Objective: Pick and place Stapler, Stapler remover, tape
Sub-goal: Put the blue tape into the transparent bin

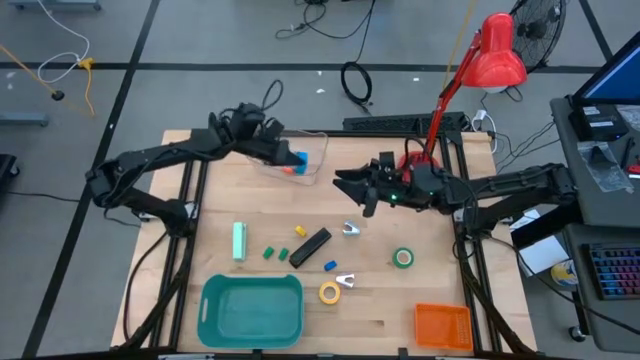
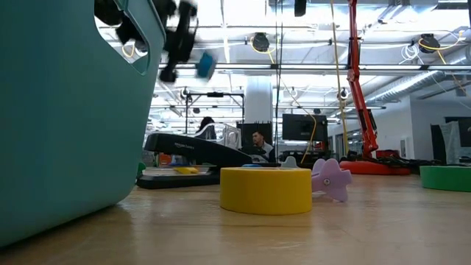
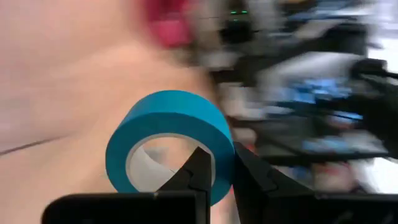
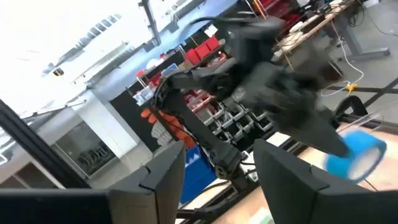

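My left gripper (image 1: 290,157) is shut on the blue tape roll (image 1: 299,158) above the clear bin (image 1: 318,150) at the table's far side; in the low view the roll (image 2: 206,65) hangs in the air. An orange piece (image 1: 288,168) shows in that bin. My right gripper (image 1: 347,185) hovers open just right of the bin, touching nothing. The black stapler (image 1: 310,247), two pale staple removers (image 1: 351,229) (image 1: 345,281), the yellow tape (image 1: 330,292) and the green tape (image 1: 403,258) lie flat on the table. My left gripper holds the blue tape roll by its wall (image 3: 219,134), one finger (image 3: 198,169) inside the ring and the other finger (image 3: 252,174) outside. The roll is lifted clear of the table, its open hole facing sideways.
A teal bin (image 1: 212,318) and an orange bin (image 1: 442,325) stand at the near edge. A light green block (image 1: 239,240) and small green, yellow and blue bits (image 1: 268,253) lie mid-table. A red lamp (image 1: 497,52) rises at the far right corner.
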You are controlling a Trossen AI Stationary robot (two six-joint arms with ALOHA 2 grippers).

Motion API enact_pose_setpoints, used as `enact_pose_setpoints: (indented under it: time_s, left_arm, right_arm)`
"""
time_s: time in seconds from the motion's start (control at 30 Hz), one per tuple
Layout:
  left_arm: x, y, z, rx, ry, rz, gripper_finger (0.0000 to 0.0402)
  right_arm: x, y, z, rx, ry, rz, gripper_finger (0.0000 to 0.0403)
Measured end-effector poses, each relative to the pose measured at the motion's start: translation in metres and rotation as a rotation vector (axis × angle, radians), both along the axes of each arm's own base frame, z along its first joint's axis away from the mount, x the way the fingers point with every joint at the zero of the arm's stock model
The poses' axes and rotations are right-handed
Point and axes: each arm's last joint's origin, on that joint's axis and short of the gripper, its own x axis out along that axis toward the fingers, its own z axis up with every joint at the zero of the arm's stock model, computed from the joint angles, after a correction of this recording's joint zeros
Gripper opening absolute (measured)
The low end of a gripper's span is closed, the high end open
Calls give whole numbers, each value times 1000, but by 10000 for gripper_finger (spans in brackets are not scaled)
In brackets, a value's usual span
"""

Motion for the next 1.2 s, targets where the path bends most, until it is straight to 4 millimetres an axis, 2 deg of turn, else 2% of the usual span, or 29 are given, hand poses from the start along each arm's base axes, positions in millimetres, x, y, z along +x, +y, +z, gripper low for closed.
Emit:
enact_pose_setpoints:
  time_s: [0.07,0.2,0.3,0.37,0.53,0.63,0.7,0.83,1.0,1.2]
  left_arm:
    - [-10,7,-9,67,133,45,34]
    - [-21,16,-12,282,469,75,34]
    - [-18,25,-7,383,642,90,34]
    - [-14,33,-12,373,721,76,34]
    - [5,54,-34,330,781,70,34]
    - [12,63,-57,269,848,63,34]
    - [12,67,-65,240,878,63,34]
    - [9,74,-74,235,920,59,34]
    - [4,80,-73,210,908,73,34]
    - [1,80,-73,210,938,84,103]
  right_arm:
    - [0,1,1,-16,-1,2,189]
    - [0,1,0,-30,4,-3,188]
    - [0,1,1,-37,2,-5,186]
    - [-1,1,1,-42,-3,-5,186]
    - [-1,1,3,-54,-17,-7,185]
    - [-1,2,3,-57,-14,-2,185]
    - [-1,4,3,-60,-15,5,185]
    - [-1,10,3,-77,-9,0,185]
    - [-2,16,3,-95,-3,-12,185]
    - [-3,18,3,-101,-1,-25,185]
